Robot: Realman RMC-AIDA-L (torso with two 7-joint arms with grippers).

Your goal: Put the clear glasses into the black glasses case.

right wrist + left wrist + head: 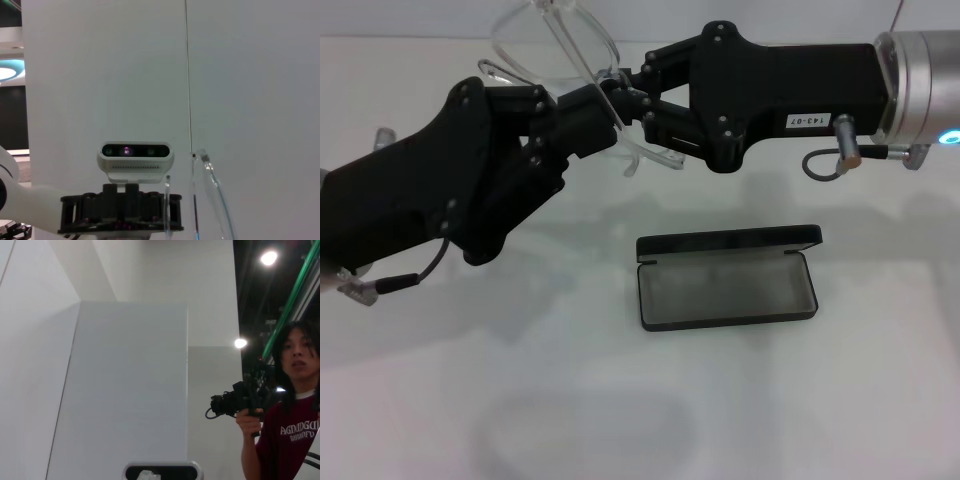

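The clear glasses (563, 42) hang in the air above the back of the table, lenses up and thin arms (655, 155) trailing down. My left gripper (603, 112) comes in from the left and is shut on the frame. My right gripper (626, 84) reaches in from the right and meets it at the same spot, shut on the frame too. One clear arm of the glasses (216, 192) shows in the right wrist view. The black glasses case (727, 285) lies open on the white table below, grey lining up, lid (730, 241) folded back.
White table top (620, 400) spreads around the case. A person (292, 425) holding a camera stands beyond the table in the left wrist view. The left arm's wrist camera (135, 157) faces the right wrist view.
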